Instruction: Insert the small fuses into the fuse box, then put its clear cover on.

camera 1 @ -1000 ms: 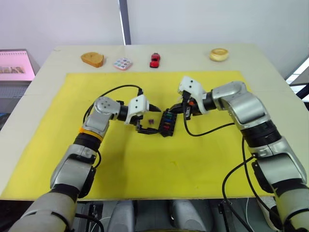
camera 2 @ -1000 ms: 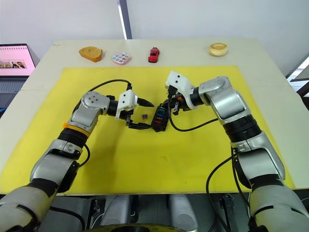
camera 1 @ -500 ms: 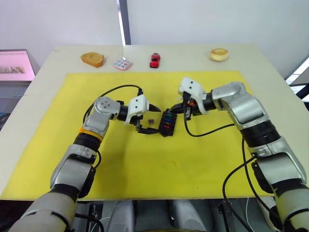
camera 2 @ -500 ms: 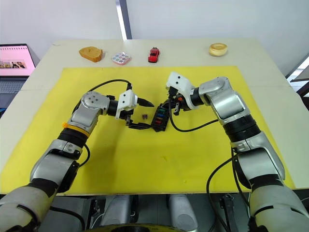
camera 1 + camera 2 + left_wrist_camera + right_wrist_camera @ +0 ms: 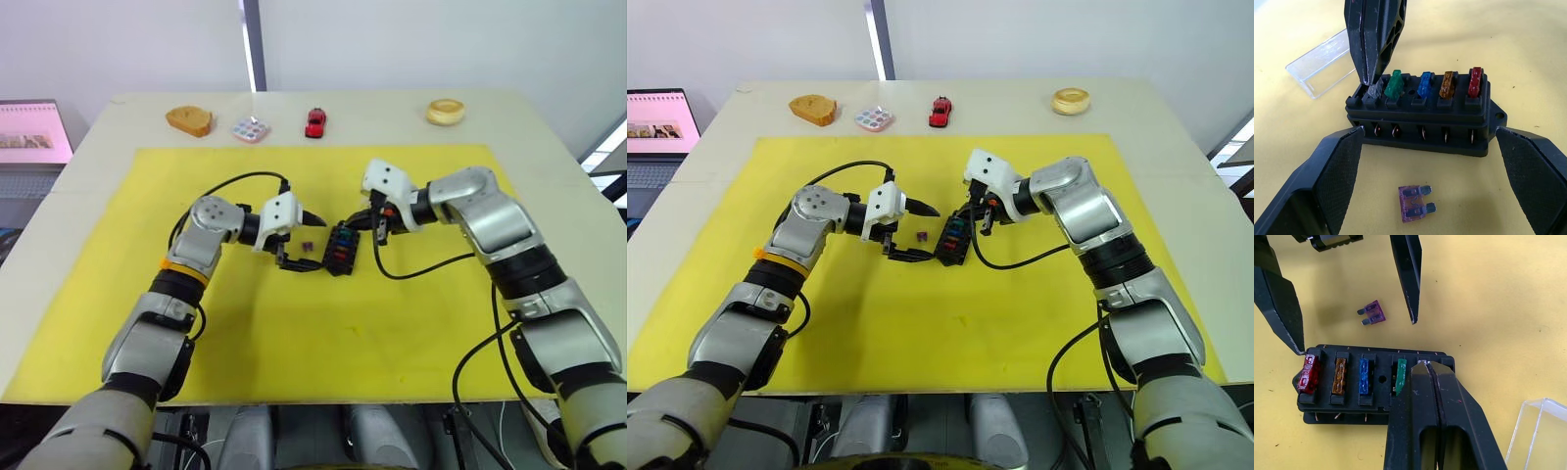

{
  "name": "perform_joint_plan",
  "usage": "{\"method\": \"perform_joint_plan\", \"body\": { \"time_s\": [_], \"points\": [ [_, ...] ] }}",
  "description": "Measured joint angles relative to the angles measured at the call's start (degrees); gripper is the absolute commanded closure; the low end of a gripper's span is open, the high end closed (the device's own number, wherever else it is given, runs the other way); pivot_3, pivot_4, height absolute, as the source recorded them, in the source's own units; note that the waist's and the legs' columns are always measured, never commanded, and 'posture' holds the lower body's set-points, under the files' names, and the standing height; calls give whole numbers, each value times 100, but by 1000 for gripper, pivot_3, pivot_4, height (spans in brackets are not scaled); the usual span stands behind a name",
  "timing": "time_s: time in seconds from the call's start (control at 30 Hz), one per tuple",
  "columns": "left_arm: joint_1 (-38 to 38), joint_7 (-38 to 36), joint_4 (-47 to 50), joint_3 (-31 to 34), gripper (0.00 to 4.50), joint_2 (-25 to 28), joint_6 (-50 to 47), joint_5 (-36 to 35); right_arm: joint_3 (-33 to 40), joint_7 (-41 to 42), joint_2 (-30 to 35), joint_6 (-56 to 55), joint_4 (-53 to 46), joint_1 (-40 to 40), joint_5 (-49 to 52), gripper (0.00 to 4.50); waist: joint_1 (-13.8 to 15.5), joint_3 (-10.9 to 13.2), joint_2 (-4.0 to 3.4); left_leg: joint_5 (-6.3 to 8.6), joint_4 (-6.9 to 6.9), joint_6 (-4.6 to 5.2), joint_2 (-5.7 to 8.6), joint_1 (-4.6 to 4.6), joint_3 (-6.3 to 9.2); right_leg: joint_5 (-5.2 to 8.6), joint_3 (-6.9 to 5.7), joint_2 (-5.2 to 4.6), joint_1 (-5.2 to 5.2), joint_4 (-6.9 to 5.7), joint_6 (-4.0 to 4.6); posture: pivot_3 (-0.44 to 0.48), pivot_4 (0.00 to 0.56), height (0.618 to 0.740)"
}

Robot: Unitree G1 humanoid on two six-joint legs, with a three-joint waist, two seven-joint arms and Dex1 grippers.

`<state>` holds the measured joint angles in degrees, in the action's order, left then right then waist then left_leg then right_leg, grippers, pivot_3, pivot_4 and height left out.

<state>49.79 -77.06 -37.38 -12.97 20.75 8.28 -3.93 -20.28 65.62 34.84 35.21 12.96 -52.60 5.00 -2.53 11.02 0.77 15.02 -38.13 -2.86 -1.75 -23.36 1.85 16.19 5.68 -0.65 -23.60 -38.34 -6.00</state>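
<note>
The right gripper (image 5: pixel 1373 83) has its two fingers pinched together on a grey fuse (image 5: pixel 1373 91), pressing it into the second-to-last slot of the fuse box (image 5: pixel 1420 120). Against the views from a second ago, almost nothing has shifted: both arms sit where they were and the box has not slid on the yellow mat (image 5: pixel 294 323). That stillness suggests the grey fuse is being seated rather than carried, and the step is close to finished.

In line with the right fingertips, the same row holds a green fuse (image 5: pixel 1395 84), a blue fuse (image 5: pixel 1425 84), a brown fuse (image 5: pixel 1447 84) and a red fuse (image 5: pixel 1475 81), all upright in their slots; the green one leans slightly.

The left gripper (image 5: pixel 1352 335) is spread wide, holding nothing. One of its fingers touches the box corner at the red-fuse end, the other hangs just beyond the box's long side. Between those two open fingers, a purple fuse (image 5: pixel 1372 313) lies flat on the mat, near the box but apart from it. It looks like the last loose one, so it should be the next pick once the grey fuse is home.

The clear cover (image 5: pixel 1322 62) rests on the mat just behind the right fingers, close to the box end they are working on and not touching it. It is off the box, so covering remains to be done.

The risk now is the box tipping or sliding under the downward push, since only one left finger braces it.
</note>
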Motion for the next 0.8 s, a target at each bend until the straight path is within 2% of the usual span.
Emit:
{"method": "perform_joint_plan", "body": {
  "time_s": [0.37,0.8],
  "points": [
    [-2,-6,3,0,0,8,0,1,25,4,-6,-69,-37,38,-142,4489,1,0,0,0,0,0,0,2,1,0,0,0,4,2,0,0,150,740],
    [-18,-9,46,-7,0,21,0,1,404,230,12,835,-181,-200,419,4489,-6,1,-1,0,2,0,0,-5,1,0,0,0,-6,3,0,0,150,740]
  ]
}}
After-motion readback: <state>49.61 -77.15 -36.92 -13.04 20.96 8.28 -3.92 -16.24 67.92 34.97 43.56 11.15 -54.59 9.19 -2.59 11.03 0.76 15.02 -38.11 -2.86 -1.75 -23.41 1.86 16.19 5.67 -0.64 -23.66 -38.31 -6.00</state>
